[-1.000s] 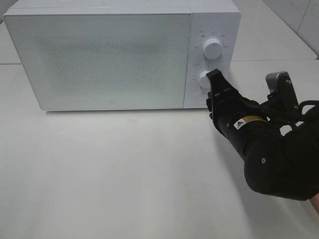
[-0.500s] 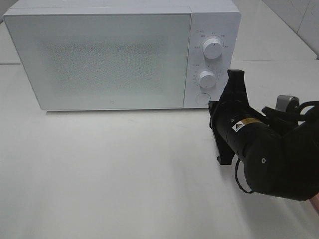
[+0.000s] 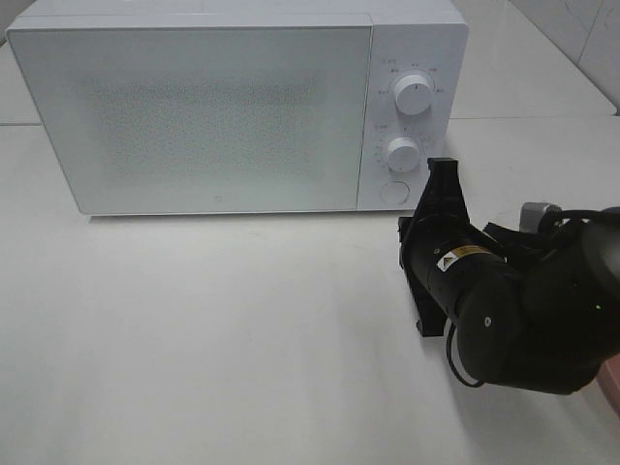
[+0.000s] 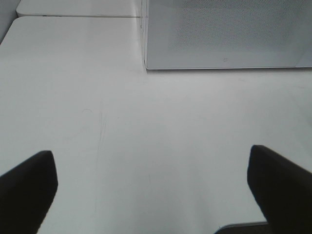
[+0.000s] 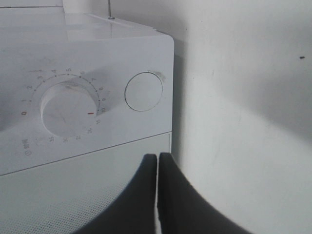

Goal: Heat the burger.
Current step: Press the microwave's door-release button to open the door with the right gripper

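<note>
Exterior high shows you a white microwave (image 3: 194, 116) standing on the white counter (image 3: 242, 339), up at 12 o'clock. Its big door (image 3: 203, 145) is shut. The door is milky, so you cannot see inside. The burger does not show in any view, so you cannot tell where it is.

At 3 o'clock from the door is the panel with the controls. It has an upper knob (image 3: 414, 95), and a lower knob (image 3: 402, 152) at 6 o'clock from that one. A round button (image 3: 393, 192) sits at 6 o'clock from the lower knob.

Your right arm (image 3: 504, 310) is big and black and fills the 4 o'clock part of this view. Its front end is just beside the panel, at about 5 o'clock from the round button. From here you cannot tell if it touches the microwave.

Right wrist view shows you the right pincer (image 5: 157, 158) squeezed together. Only a thin line runs between its two dark fingers (image 5: 178, 195), and they hold nothing. Past them you see the lower knob, with a small red mark on its edge, and the round button beside it.

Left wrist view shows you the left pincer (image 4: 150, 153) spread wide. Only bare counter lies between its two dark fingers. A bottom corner of the microwave lies farther ahead.
</note>
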Controlling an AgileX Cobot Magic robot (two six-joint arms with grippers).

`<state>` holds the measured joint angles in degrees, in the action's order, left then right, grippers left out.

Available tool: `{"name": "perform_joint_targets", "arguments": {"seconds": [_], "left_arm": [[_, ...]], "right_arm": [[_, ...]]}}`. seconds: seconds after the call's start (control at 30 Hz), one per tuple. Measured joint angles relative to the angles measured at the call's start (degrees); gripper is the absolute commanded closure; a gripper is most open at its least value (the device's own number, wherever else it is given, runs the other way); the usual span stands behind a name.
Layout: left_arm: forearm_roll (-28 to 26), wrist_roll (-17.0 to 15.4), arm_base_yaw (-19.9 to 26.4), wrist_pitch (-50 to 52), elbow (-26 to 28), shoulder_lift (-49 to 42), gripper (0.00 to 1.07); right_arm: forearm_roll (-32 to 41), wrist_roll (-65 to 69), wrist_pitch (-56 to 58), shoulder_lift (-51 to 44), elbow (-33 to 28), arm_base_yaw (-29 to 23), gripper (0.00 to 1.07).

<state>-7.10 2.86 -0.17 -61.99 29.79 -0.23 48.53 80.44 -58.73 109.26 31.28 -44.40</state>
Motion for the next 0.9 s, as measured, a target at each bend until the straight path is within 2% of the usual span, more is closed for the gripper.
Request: {"name": "perform_joint_targets", "arguments": {"seconds": [0.43, 0.9], "left_arm": [[0.0, 0.0, 0.0, 0.0, 0.0, 0.0, 0.09], [0.0, 0.0, 0.0, 0.0, 0.0, 0.0, 0.09]], "right_arm": [[-3.2, 0.0, 0.2, 4.6, 4.6, 3.4, 1.07], [-10.0, 0.2, 2.2, 9.2, 10.0, 9.0, 1.07]]}}
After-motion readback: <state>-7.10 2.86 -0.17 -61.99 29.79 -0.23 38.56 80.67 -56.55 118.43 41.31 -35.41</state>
